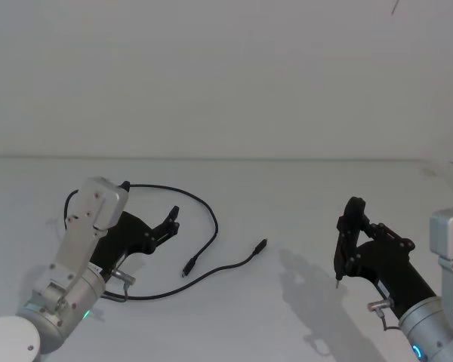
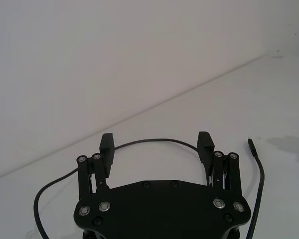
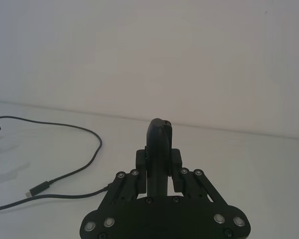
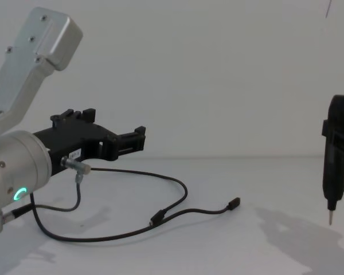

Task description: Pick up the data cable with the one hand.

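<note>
The data cable [image 1: 212, 219] lies on the white table as a long black loop, one plug [image 1: 189, 265] inside the curve and the other plug [image 1: 262, 245] toward the middle. My left gripper [image 1: 174, 219], the black forked one on the silver cylinder with the green ring light [image 4: 18, 193], hovers open above the loop's left side with nothing between its fingers. In the left wrist view the cable [image 2: 154, 141] runs on the table beyond the open fingers [image 2: 107, 145]. The chest view shows this gripper [image 4: 126, 133] raised clear of the cable [image 4: 180, 192].
My right gripper [image 1: 349, 240] hangs at the right, shut on a slim black tool [image 4: 337, 149] whose metal tip [image 4: 331, 219] points down above the table. A short grey wire with a metal plug [image 4: 74, 166] dangles from the left wrist. The white table [image 1: 302, 196] ends at a plain wall.
</note>
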Controlling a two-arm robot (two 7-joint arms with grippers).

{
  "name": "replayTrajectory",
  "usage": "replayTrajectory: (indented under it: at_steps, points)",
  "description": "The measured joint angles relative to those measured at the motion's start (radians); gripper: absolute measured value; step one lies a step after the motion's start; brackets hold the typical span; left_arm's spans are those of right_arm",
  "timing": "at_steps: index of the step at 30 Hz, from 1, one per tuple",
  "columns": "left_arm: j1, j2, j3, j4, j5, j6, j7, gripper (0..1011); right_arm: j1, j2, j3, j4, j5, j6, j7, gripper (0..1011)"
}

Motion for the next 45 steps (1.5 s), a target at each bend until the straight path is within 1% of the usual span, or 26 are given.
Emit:
replayTrajectory:
  at_steps: [14,19,25,28,29,35,38,40,45]
  points:
    - [0.000,-0.001,0.000,-0.001,0.000,0.000,0.001,1002,0.000,0.000,0.000,0.000,0.000,0.000,0.000,279]
    - [0.000,0.004,-0.002,-0.001,-0.001,0.000,-0.010,1002,0.000,0.000,0.000,0.000,0.000,0.000,0.000,279]
    - [-0.002,0.025,-0.005,0.002,-0.022,0.009,-0.061,1002,0.000,0.000,0.000,0.000,0.000,0.000,0.000,279]
    - [-0.003,0.046,-0.006,0.005,-0.041,0.027,-0.105,1002,0.000,0.000,0.000,0.000,0.000,0.000,0.000,279]
    - [-0.003,0.046,-0.006,0.005,-0.041,0.027,-0.105,1002,0.000,0.000,0.000,0.000,0.000,0.000,0.000,279]
    - [-0.002,0.093,-0.006,0.010,-0.072,0.072,-0.193,1002,0.000,0.000,0.000,0.000,0.000,0.000,0.000,279]
    - [-0.004,0.109,-0.003,0.015,-0.080,0.090,-0.224,1002,0.000,0.000,0.000,0.000,0.000,0.000,0.000,279]
    - [-0.010,0.125,0.002,0.023,-0.087,0.106,-0.260,1002,0.000,0.000,0.000,0.000,0.000,0.000,0.000,279]
    - [-0.027,0.148,0.014,0.045,-0.095,0.123,-0.329,1002,0.000,0.000,0.000,0.000,0.000,0.000,0.000,279]
